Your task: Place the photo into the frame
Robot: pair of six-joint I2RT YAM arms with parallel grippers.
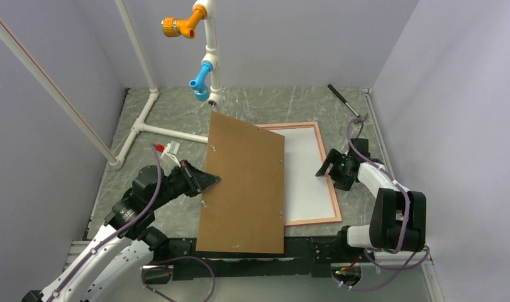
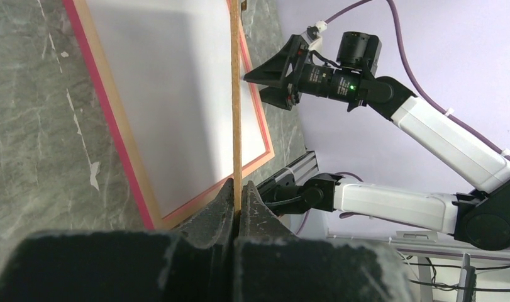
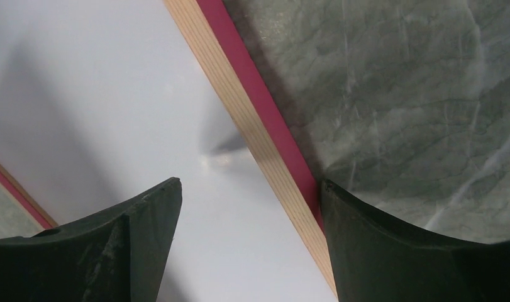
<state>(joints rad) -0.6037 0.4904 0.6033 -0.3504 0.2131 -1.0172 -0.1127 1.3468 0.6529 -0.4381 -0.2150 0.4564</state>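
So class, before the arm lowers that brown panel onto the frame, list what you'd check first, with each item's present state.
1. Grip: left gripper shut on backing panel edge: ok.
2. Print: photo lies white back up inside frame: ok.
3. Clearance: right gripper open, clear of the panel: ok.
4. Alignment: panel square with frame: not ok, tilted and skewed.
5. Seating: photo's left part flat: cannot tell, panel hides it.

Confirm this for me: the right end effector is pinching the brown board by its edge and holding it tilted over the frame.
Wrong arm: the left end effector pinches the brown board by its edge and holds it tilted over the frame, as the left wrist view shows. The right end effector stands open.
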